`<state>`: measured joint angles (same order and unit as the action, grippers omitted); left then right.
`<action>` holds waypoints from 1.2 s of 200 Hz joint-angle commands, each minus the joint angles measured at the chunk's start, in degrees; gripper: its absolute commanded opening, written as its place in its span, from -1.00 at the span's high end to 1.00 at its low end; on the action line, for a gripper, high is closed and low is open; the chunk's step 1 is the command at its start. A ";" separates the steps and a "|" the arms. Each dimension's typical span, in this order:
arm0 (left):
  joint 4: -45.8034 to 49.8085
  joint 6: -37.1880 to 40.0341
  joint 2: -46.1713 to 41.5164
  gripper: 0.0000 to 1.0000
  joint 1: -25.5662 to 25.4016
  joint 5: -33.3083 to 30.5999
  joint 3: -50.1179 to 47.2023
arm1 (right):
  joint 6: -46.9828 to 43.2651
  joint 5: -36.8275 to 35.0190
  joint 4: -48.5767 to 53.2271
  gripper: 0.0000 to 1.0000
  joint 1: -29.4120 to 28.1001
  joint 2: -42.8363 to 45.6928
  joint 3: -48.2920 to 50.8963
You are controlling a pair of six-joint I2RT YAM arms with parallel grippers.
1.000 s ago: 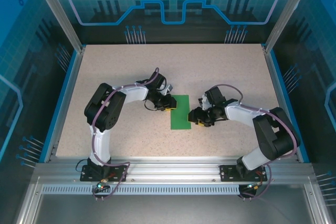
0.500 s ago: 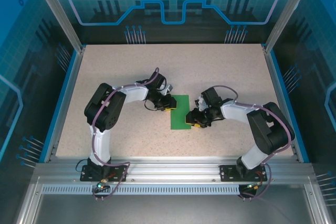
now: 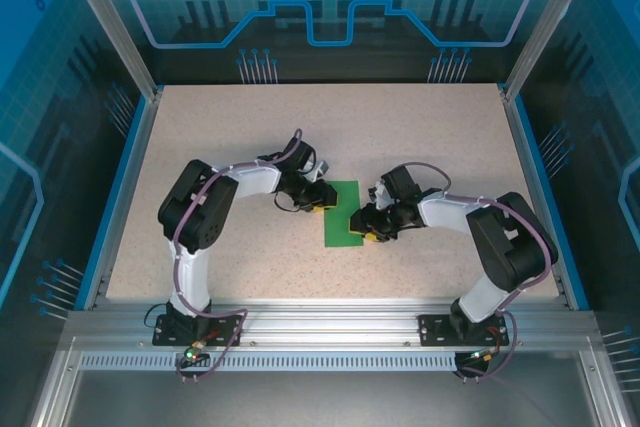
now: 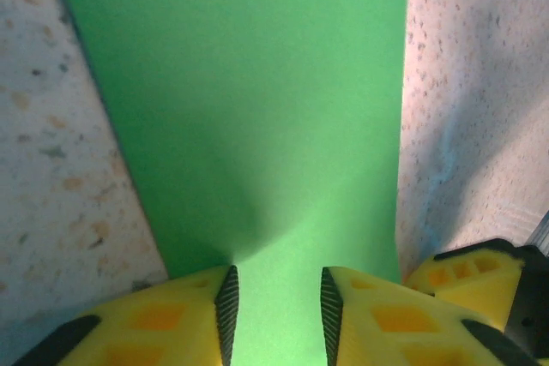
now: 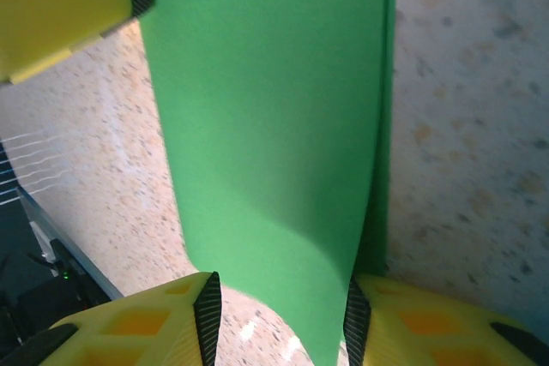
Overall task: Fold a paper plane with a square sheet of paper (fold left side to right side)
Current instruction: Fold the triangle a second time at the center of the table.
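- From the overhead camera I see the square sheet of paper (image 3: 343, 215) near the middle of the table (image 3: 430, 137). It is folded into a narrow green rectangle whose long side runs away from the arm bases.
- The left gripper (image 3: 320, 197) sits at the paper's left edge, toward the far end. The right gripper (image 3: 362, 228) sits at the right edge, toward the near end, so the two face each other across the strip.
- On my left wrist camera the left gripper (image 4: 274, 319) has its jaws apart by a narrow gap, and flat green paper (image 4: 257, 109) shows through that gap. Its pads (image 4: 228, 306) sit low over the sheet, and I see nothing pinched between them.
- In that same view, one of the right gripper's yellow fingers (image 4: 467, 276) pokes in at the lower right, just beside the paper's edge.
- On my right wrist camera the right gripper (image 5: 279, 319) has its jaws well apart. The paper's top layer (image 5: 266, 109) curls up off the table between them, and the lower layer shows as a thin green sliver along the right edge.
- The curled edge runs close along the right-hand pad. I cannot tell whether it actually touches, because the view is too close and soft.
- These jaws are not clamped on the sheet either.
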<state>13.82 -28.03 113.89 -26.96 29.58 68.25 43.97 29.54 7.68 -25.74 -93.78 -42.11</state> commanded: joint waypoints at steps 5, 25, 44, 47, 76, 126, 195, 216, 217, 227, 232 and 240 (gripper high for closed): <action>-3.63 2.25 -7.54 0.14 -0.01 -2.17 -3.77 | 2.88 3.07 -5.07 0.11 0.71 -0.77 -0.06; -8.62 3.55 -13.24 0.00 -0.07 -3.58 -8.64 | 3.18 4.34 -5.87 0.11 1.98 -1.37 -0.65; -13.40 6.09 -20.03 -0.15 -1.01 -5.62 -14.20 | 3.41 5.84 -5.51 0.11 2.79 -2.32 -2.25; -13.73 6.85 -21.43 -0.17 -1.33 -6.13 -14.84 | 3.41 5.95 -5.28 0.11 2.93 -2.47 -2.54; -12.96 15.16 -31.26 -0.34 -7.32 -13.73 -19.97 | 3.00 7.05 -3.32 0.11 4.08 -4.17 -5.43; -9.47 23.64 -37.01 -0.42 -19.04 -24.88 -22.52 | 1.53 8.25 0.39 0.11 5.67 -6.36 -10.83; -5.10 26.55 -25.76 -0.48 -31.27 -36.58 -15.46 | 0.16 7.86 3.91 0.11 6.06 -8.03 -14.55; -3.75 26.65 -22.96 -0.50 -33.03 -40.31 -13.83 | -0.19 7.77 4.37 0.11 6.12 -8.35 -14.76; -3.69 26.59 -22.81 -0.50 -33.05 -40.44 -13.80 | -0.15 7.70 4.37 0.12 6.13 -8.39 -14.80; -3.39 26.37 -21.75 -0.51 -33.15 -41.05 -13.34 | -0.15 7.72 4.31 0.12 6.05 -8.54 -14.87; -3.52 26.20 -21.17 -0.52 -33.15 -41.15 -13.17 | -0.10 7.66 4.16 0.12 6.05 -8.54 -14.93; -3.45 25.97 -20.31 -0.52 -33.20 -41.34 -12.82 | -0.02 7.66 4.14 0.12 6.06 -8.62 -14.93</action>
<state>8.34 -2.79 91.42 -59.88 -7.49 53.04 44.77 36.47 9.93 -20.27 -101.30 -55.64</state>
